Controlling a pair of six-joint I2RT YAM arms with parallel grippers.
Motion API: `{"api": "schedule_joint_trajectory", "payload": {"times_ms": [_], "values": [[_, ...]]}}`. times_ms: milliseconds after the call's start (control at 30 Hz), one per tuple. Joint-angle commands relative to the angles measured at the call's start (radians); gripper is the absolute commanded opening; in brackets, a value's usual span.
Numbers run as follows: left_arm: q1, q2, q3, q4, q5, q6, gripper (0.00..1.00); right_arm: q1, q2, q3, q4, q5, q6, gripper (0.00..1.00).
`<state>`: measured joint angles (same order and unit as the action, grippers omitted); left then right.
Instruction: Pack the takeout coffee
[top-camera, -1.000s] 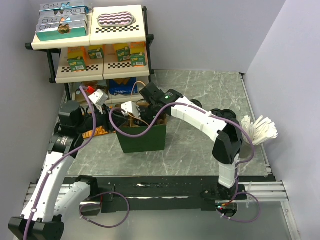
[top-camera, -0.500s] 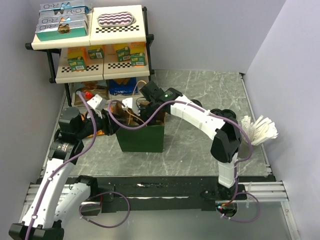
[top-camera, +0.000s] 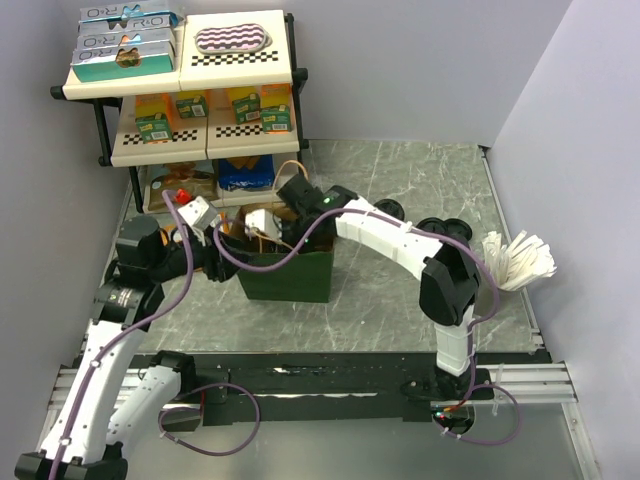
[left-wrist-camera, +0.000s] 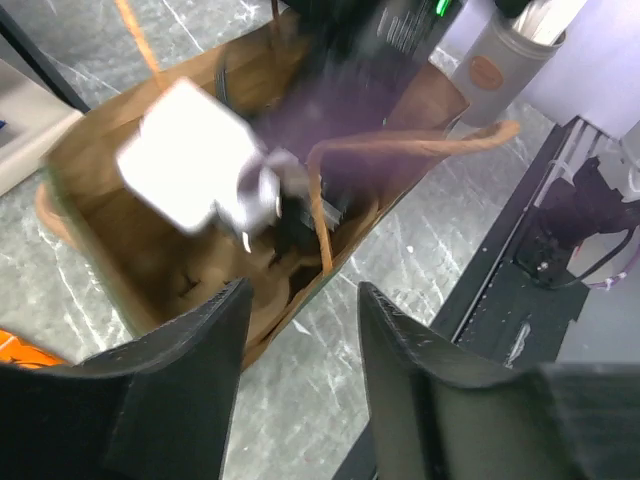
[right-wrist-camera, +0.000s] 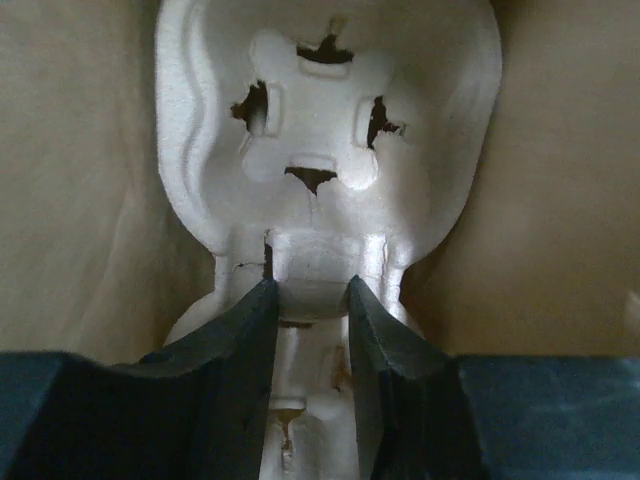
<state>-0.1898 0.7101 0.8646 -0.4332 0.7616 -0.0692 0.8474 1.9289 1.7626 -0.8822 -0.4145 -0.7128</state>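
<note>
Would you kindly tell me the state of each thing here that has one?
Bag, upright, open.
Carrier, inside the bag, gripped at its middle.
Right fingers, shut on the carrier.
Left fingers, open, empty.

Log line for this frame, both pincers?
left pincer: open, at bag edge | right pincer: clamped on cup carrier inside bag

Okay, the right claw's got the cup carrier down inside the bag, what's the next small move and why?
Probably ease the right claw down a touch to seat its load. It pinches the cup carrier by its middle ridge, with walls of the bag on both sides; whether the carrier touches bottom isn't visible. The left claw hangs open over the bag's mouth, holding nothing.
</note>
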Motion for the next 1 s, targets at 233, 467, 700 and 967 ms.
{"api": "schedule_joint_trajectory", "payload": {"times_ms": [233, 467, 700, 967], "values": [[-0.002, -0.118, 0.27, -0.311, -0.26, 0.244, 0.79, 0.045, -0.058, -0.14, 0.104, 0.129, -0.05, 0.0], [-0.002, -0.097, 0.344, -0.25, -0.384, 0.135, 0.88, 0.051, -0.067, -0.206, 0.187, 0.146, -0.047, 0.0], [-0.002, -0.023, 0.422, -0.173, -0.498, 0.151, 0.92, 0.055, -0.076, -0.252, 0.163, 0.114, -0.062, 0.18], [0.007, 0.043, 0.433, -0.145, -0.432, 0.085, 0.96, 0.055, -0.151, -0.249, 0.137, 0.082, -0.06, 0.51]]}}
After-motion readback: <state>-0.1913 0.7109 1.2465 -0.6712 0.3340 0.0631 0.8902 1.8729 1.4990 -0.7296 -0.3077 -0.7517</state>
